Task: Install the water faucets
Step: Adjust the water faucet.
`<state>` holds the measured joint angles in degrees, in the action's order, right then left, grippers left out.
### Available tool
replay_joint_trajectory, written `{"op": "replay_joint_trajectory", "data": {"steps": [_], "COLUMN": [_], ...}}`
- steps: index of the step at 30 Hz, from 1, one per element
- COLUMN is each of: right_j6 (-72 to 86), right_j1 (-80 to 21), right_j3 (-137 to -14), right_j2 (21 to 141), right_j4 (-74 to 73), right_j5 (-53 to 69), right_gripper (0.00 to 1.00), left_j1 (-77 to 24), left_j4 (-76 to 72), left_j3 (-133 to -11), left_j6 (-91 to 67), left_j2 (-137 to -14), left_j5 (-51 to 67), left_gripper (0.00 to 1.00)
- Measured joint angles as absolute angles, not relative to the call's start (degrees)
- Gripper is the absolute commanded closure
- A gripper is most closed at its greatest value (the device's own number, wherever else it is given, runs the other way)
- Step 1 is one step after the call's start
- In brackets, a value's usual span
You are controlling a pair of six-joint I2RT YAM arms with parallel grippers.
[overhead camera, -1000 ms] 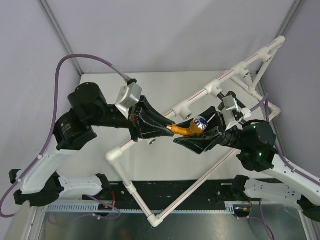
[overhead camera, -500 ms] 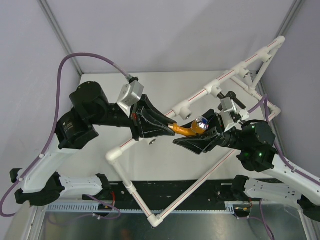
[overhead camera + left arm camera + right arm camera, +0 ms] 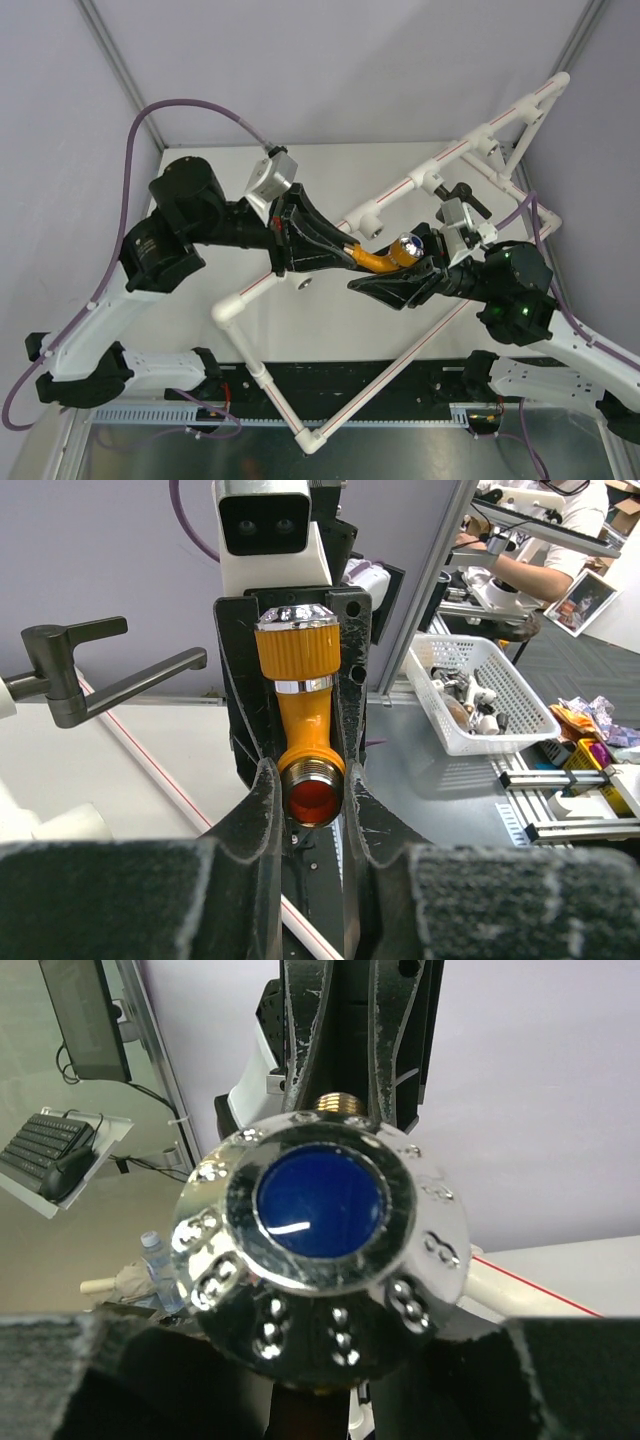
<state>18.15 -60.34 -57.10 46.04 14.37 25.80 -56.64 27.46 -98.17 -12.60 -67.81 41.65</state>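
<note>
My left gripper (image 3: 310, 805) is closed on the threaded brass end of the orange tap (image 3: 305, 715). Its two fingers (image 3: 262, 815) press either side of the nut, and the tap's open mouth faces my left wrist camera. My right gripper (image 3: 320, 1390) grips this tap from the opposite end. In the left wrist view its black fingers (image 3: 235, 680) clamp the orange collar just under the knob (image 3: 322, 1200), a shiny silver disc with a blue centre that fills the right wrist view. From above, the tap spans the gap between my two grippers, over the worktop (image 3: 330, 160). It lies inside the white pipe frame (image 3: 268, 384), near but not touching the round sockets (image 3: 365, 215) on the frame's far rail. The black tap (image 3: 458, 192), with its long arm, stands at that rail farther right, apart from both grippers. A white basket (image 3: 480, 695) of small parts sits past the worktop's edge.
</note>
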Motion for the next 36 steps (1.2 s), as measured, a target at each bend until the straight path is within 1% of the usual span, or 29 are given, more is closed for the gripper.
{"op": "replay_joint_trajectory", "data": {"steps": [10, 11, 14, 15, 23, 30, 34, 36], "right_j6": [17.2, 17.1, 17.0, 17.0, 16.8, 16.8, 16.8, 16.6], "right_j1": [-60.5, -60.5, -60.5, -60.6, -60.8, -60.8, -60.8, -60.8], "right_j3": [-57.1, -57.1, -57.1, -57.1, -57.1, -57.1, -57.1, -57.1], "right_j2": [44.5, 44.4, 44.2, 44.2, 44.1, 44.0, 43.9, 43.8], "right_j4": [12.1, 12.1, 11.6, 11.2, 9.5, 9.3, 9.3, 9.3], "right_j5": [23.6, 23.4, 22.9, 22.6, 18.4, 17.1, 17.0, 17.0], "right_gripper": [0.64, 0.63, 0.55, 0.54, 0.52, 0.54, 0.58, 0.63], "left_j1": [-56.4, -56.4, -56.3, -56.3, -56.3, -56.3, -56.3, -56.3], "left_j4": [27.5, 27.5, 27.4, 27.2, 27.2, 26.8, 26.6, 26.5], "left_j3": [-100.2, -100.4, -100.5, -100.5, -100.1, -99.6, -99.4, -99.4], "left_j6": [-13.6, -13.6, -13.6, -13.6, -13.5, -13.5, -13.6, -13.7], "left_j2": [-70.2, -70.4, -70.7, -70.7, -70.7, -70.6, -70.7, -70.8], "left_j5": [42.9, 43.0, 43.3, 43.2, 42.0, 41.3, 41.3, 41.3], "left_gripper": [1.00, 1.00, 1.00, 1.00, 1.00, 1.00, 1.00, 1.00]}}
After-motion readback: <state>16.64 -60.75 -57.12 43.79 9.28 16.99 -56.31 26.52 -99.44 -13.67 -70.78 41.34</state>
